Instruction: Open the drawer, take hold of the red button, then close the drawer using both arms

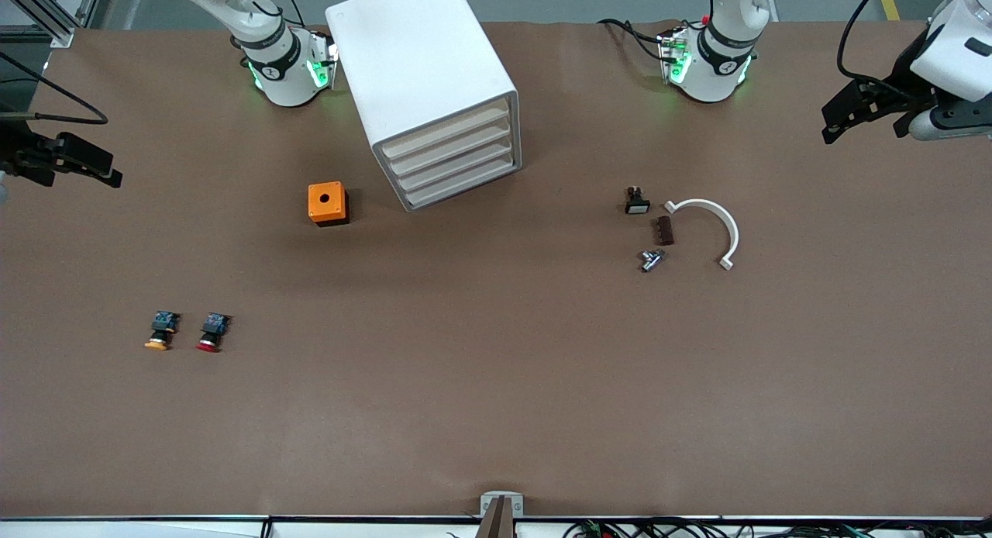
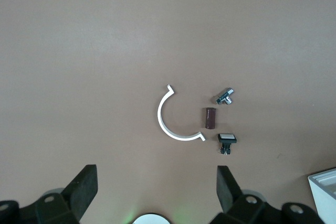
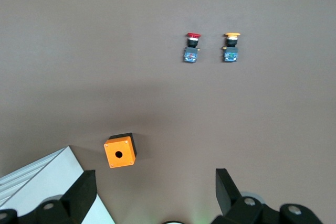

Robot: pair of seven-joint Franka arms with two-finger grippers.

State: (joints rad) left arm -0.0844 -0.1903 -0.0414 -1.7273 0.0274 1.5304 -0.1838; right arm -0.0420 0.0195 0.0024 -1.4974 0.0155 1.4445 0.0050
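Observation:
The white cabinet [image 1: 422, 65] stands near the right arm's base, and its four beige-fronted drawers [image 1: 456, 155] are all shut. The red-capped button [image 1: 211, 332] lies on the table toward the right arm's end, nearer the front camera, beside an orange-yellow-capped one [image 1: 160, 331]. It also shows in the right wrist view [image 3: 191, 48]. My right gripper [image 1: 77, 170] hangs open and empty high over the right arm's end of the table. My left gripper [image 1: 864, 123] hangs open and empty high over the left arm's end. Both show open in their wrist views [image 2: 157, 182] [image 3: 155, 184].
An orange cube with a hole [image 1: 327, 203] sits beside the cabinet. A white half ring [image 1: 713, 228], a brown cylinder [image 1: 665, 230], a metal fitting [image 1: 651, 259] and a small black switch [image 1: 636, 201] lie toward the left arm's end.

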